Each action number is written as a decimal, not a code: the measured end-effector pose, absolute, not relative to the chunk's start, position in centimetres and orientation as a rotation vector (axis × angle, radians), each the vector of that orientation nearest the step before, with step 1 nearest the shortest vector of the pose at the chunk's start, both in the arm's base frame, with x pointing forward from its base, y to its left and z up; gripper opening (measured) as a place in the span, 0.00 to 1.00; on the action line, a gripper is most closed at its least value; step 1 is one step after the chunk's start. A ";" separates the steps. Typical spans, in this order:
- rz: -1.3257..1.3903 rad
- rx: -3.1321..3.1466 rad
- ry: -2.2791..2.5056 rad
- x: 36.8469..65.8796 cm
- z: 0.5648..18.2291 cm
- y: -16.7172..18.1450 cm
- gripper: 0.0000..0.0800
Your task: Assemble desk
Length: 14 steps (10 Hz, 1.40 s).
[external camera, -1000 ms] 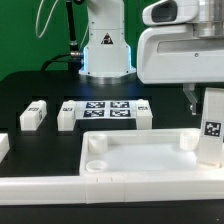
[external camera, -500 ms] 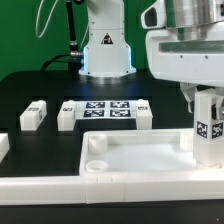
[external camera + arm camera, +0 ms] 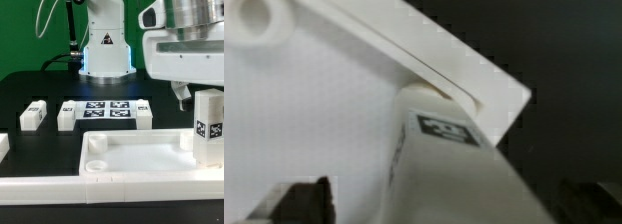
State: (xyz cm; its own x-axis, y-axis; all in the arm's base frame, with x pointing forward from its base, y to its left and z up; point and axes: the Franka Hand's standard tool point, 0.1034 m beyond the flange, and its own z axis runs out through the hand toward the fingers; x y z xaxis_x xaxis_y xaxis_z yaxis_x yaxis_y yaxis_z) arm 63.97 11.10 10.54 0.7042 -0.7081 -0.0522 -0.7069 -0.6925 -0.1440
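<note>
Exterior view: we note the white tabletop (image 3: 135, 155) lying flat on the black table (image 3: 30, 90), rim up. A round socket (image 3: 97, 144) shows at its corner on the exterior view's left. One leg (image 3: 208, 128) stands upright at the tabletop's end on the exterior view's right, with a black-and-white tag (image 3: 211, 127) facing the camera. We cannot tell whether its foot sits in a socket.

Three more legs lie loose on the table behind the tabletop. One (image 3: 33, 115) is off to the exterior view's left. The other two (image 3: 68, 115) (image 3: 142, 113) lie just beside the two ends of the marker board (image 3: 105, 108). A long white bar (image 3: 60, 190) runs along the near edge.

Wrist view: the gripper (image 3: 441, 200) straddles the upright leg. Its dark fingertips (image 3: 304, 197) stand wide on either side, with a gap between each and the leg, so we record the jaws as open and holding nothing. In the exterior view one finger (image 3: 180, 97) hangs near the leg's top, apart from it.
</note>
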 end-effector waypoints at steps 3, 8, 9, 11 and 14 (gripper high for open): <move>-0.029 -2.882 0.790 63.8 10.4 11.6 0.81; -0.046 -3.034 -0.361 64.7 10.2 11.1 0.81; -0.050 -3.038 -0.320 64.8 10.3 11.1 0.81; -0.044 -3.044 -0.240 64.7 10.2 11.1 0.66; -0.032 -3.053 0.013 64.7 10.2 11.0 0.36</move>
